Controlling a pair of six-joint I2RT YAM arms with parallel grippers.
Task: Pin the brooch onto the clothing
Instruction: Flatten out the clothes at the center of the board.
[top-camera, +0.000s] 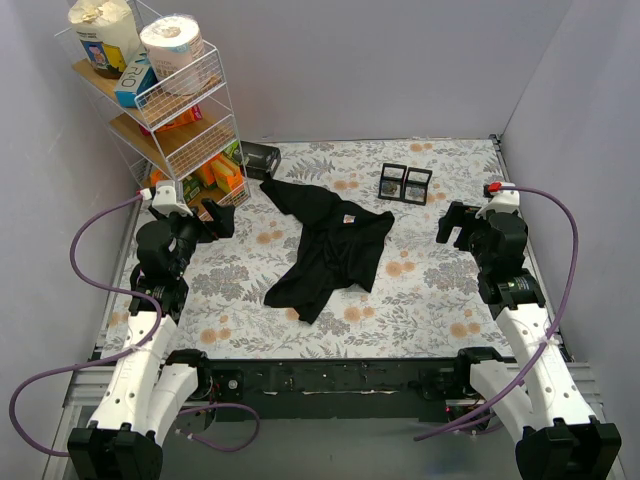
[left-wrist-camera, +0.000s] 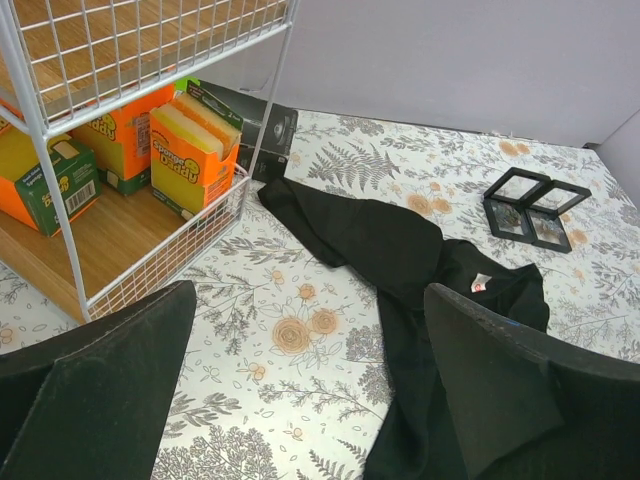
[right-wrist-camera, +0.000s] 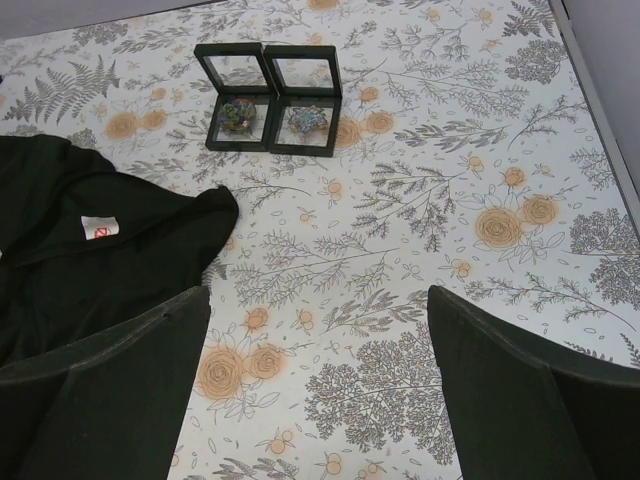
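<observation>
The desk (top-camera: 440, 290) carries the clothing (top-camera: 325, 255), a black T-shirt crumpled at its centre. It is soft, limp and light, so we would pinch a fold and pull it taut. The left pincer (left-wrist-camera: 310, 290) and right pincer (right-wrist-camera: 318, 290) stand wide open and empty. In the twin frame boxes (right-wrist-camera: 270, 95) beyond the shirt sits what we take to be the brooch (right-wrist-camera: 305, 118): tiny, rigid, probably slippery, best gripped by its rim.

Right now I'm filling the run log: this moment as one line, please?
left pincer: open, empty | right pincer: open, empty | T-shirt: crumpled mid-table, untouched | brooch: in frame box, not pinned
</observation>
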